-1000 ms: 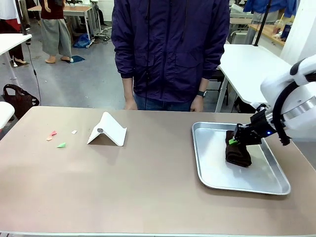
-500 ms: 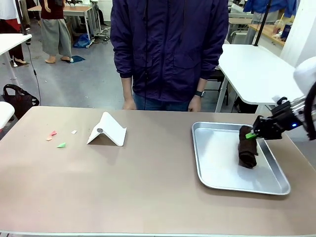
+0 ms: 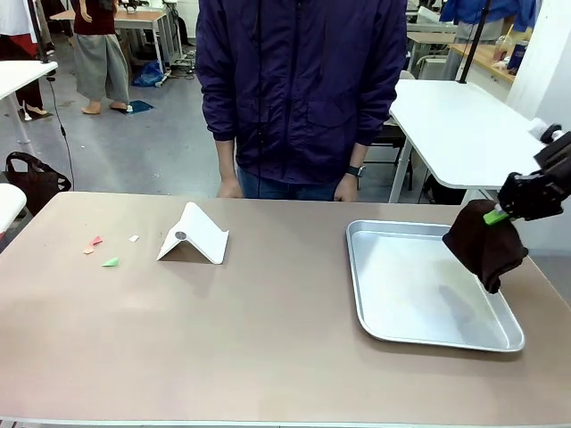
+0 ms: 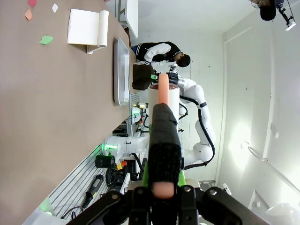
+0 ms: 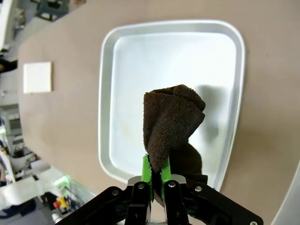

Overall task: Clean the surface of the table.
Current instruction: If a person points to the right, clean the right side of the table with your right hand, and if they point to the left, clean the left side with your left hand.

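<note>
found table (image 3: pixel 223 339) broad and brown, running under tray (image 3: pixel 357 285) and far out to its left, also past its near and far rims. noted tray, shallow and silver, lying flat on table.

logged right gripper (image 3: pixel 496 214) over tray's right rim, pinched tight on top edge of cloth (image 3: pixel 486 245). seen from right wrist: green pads (image 5: pixel 146 171) narrow, nipping dark brown cloth (image 5: pixel 171 122), with tray (image 5: pixel 105 117) and table (image 5: pixel 61 131) below. cloth hanging in loose folds, looks lifted off tray floor, shadow cast on the metal beneath.

spotted white folded card (image 3: pixel 196 236) standing tent-like on table, well left of tray. farther left of tray, small paper scraps (image 3: pixel 111 261), green, pink and white, scattered on table.

marked person (image 3: pixel 303 89) in dark jacket standing beyond tray's far-left corner, hands down by table's far edge.

from left wrist: left gripper (image 4: pixel 163 180) clamped on stick (image 4: pixel 164 140), black fuzzy wrap, orange-pink ends, held up in the air well apart from tray (image 4: pixel 119 70). table (image 4: pixel 33 117), card (image 4: pixel 84 27) and scraps (image 4: pixel 46 40) in sight alongside.
</note>
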Controlling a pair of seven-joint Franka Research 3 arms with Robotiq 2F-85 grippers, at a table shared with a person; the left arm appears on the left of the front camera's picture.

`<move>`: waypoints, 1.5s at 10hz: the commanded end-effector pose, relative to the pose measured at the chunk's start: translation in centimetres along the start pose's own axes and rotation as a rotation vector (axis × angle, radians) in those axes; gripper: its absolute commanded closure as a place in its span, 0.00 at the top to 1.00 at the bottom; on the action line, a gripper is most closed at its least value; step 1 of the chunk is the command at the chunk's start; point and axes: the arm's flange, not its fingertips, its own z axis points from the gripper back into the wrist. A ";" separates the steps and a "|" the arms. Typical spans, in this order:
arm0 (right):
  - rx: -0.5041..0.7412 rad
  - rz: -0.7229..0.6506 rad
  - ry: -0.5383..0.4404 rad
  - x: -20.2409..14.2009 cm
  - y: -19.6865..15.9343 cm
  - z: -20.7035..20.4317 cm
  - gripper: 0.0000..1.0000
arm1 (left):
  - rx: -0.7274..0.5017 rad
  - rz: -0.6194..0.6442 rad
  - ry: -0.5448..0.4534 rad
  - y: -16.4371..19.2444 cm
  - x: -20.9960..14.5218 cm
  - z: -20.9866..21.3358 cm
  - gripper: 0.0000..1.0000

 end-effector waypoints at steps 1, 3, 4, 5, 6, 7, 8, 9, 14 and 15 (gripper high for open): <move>0.020 0.004 0.033 -2.4 0.1 2.5 0.09 | -0.015 -0.019 0.003 -0.3 -0.3 -0.1 0.02; 0.152 0.005 0.035 -4.3 -1.2 6.2 0.09 | -0.015 -0.019 0.003 -0.3 -0.3 -0.1 0.02; 0.234 0.004 0.040 -5.2 -2.5 7.6 0.09 | -0.015 -0.019 0.003 -0.3 -0.3 -0.1 0.02; 0.330 -0.006 0.047 -6.5 -3.7 8.4 0.09 | -0.015 -0.019 0.003 -0.3 -0.3 -0.1 0.02; 0.429 -0.007 0.066 -7.8 -4.8 9.3 0.09 | -0.015 -0.019 0.003 -0.3 -0.3 -0.1 0.02; 0.533 -0.036 0.081 -9.0 -6.1 10.2 0.09 | -0.015 -0.019 0.003 -0.3 -0.3 -0.1 0.02; 0.627 -0.072 0.092 -9.5 -7.1 10.8 0.09 | -0.015 -0.019 0.003 -0.3 -0.3 -0.1 0.02; 0.688 -0.105 0.092 -9.7 -8.0 10.9 0.09 | -0.015 -0.019 0.003 -0.3 -0.3 -0.1 0.02; 0.680 -0.105 0.088 -11.1 -8.1 10.4 0.09 | -0.015 -0.019 0.003 -0.3 -0.3 -0.1 0.02; 0.680 -0.105 0.088 -11.1 -8.1 10.4 0.09 | -0.015 -0.019 0.003 -0.3 -0.3 -0.1 0.02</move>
